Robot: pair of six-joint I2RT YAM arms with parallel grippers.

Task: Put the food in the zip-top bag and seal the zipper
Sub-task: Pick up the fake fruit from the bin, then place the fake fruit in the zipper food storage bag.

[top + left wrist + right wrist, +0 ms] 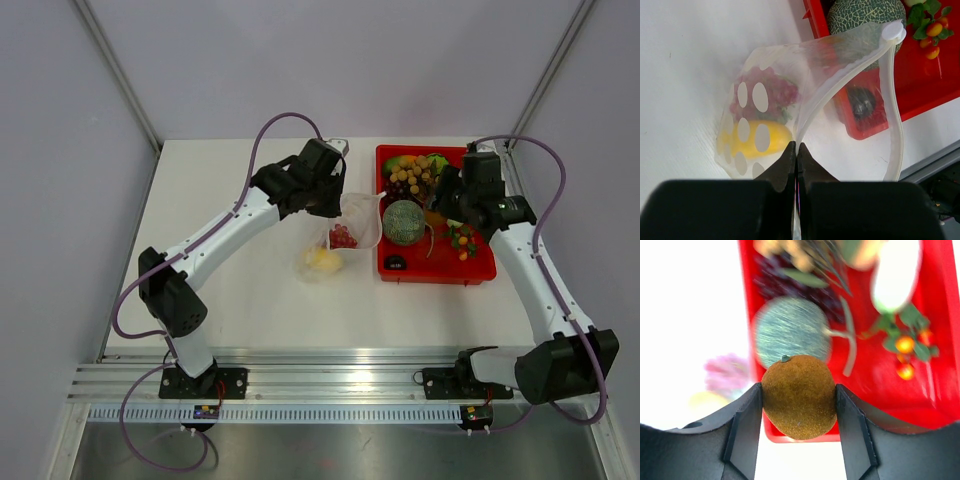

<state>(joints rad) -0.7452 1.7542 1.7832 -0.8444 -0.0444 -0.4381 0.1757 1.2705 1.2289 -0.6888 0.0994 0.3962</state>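
Near the middle of the counter [230, 290], the zip-top bag [352, 228] sits just left of the red tray [436, 277], with a yellow piece [780, 136] and a reddish grape bunch [780, 90] inside. The left end effector [796, 148] is clenched on the bag's zipper [840, 82] edge. Over the tray, toward the counter's right edge, the right end effector [799, 390] grasps an orange fruit [799, 407].
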